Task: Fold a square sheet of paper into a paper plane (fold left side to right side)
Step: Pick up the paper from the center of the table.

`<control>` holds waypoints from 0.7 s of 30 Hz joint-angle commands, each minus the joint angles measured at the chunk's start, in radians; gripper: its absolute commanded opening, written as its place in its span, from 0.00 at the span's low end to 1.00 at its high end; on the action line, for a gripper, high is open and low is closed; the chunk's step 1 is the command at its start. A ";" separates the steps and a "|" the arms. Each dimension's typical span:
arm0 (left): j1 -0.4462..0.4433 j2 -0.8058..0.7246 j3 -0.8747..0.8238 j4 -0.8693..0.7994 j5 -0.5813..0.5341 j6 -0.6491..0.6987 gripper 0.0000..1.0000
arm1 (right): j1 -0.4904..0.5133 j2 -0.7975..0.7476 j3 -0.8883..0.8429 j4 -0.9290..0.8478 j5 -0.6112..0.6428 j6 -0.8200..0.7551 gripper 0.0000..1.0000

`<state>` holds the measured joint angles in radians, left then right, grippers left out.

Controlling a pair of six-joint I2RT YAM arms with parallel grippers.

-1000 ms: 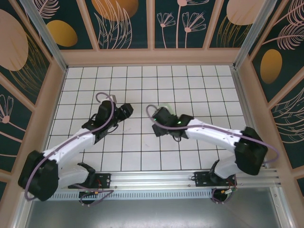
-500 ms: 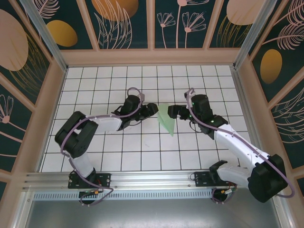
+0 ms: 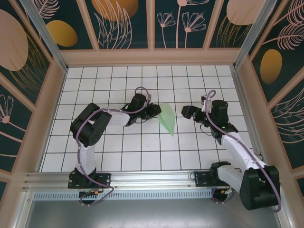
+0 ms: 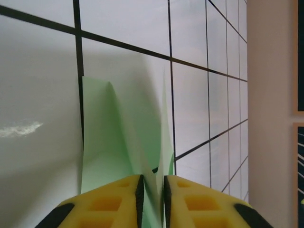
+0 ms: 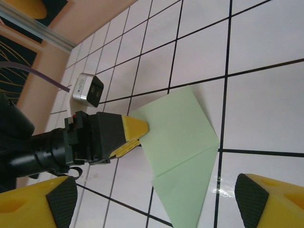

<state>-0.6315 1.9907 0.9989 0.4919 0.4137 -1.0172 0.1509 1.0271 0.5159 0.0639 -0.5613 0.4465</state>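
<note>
— So, how do the left jaws stand?
— Nearly shut, closing on the left edge of the green paper (image 3: 167, 119). The left wrist view shows both yellow fingers (image 4: 114, 202) with a raised flap of the sheet (image 4: 123, 156) running between them.
— And the right jaws?
— Spread wide and holding nothing. The right wrist view has one yellow finger (image 5: 270, 202) at each bottom corner, with the paper (image 5: 180, 142) lying apart from them, out in front.
— Where is the paper on the surface?
— Near the middle of the white gridded tabletop (image 3: 142, 152), between the two arms, wide end away from the bases and point toward them.
— And the room around it?
— Beige-framed walls (image 3: 128, 23) of dark teal panels printed with pale plants and orange ovals, and an aluminium rail (image 3: 156, 179) along the near edge.
— What does one view give that the others miss?
— The top view shows the whole enclosure. The right wrist view shows the crease across the paper, the glossy tabletop and the left arm's small silver camera (image 5: 89, 90) above its fingertips (image 5: 134, 127). The left wrist view alone shows the flap standing up off the tiles.
</note>
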 commanded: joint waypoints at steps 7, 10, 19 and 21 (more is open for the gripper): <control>-0.004 -0.124 -0.083 0.051 0.049 0.142 0.00 | -0.072 0.134 -0.042 0.173 -0.283 -0.019 0.70; 0.001 -0.188 -0.130 0.056 0.084 0.206 0.00 | -0.072 0.188 -0.032 0.210 -0.339 -0.072 0.69; 0.027 -0.352 -0.244 0.076 0.193 0.323 0.00 | -0.052 0.371 0.042 0.241 -0.553 -0.205 0.68; 0.032 -0.367 -0.255 0.093 0.222 0.327 0.00 | -0.031 0.413 0.062 0.248 -0.587 -0.223 0.68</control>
<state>-0.6117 1.6527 0.7647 0.5369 0.5713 -0.7452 0.0963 1.3987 0.5323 0.2485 -1.0267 0.2932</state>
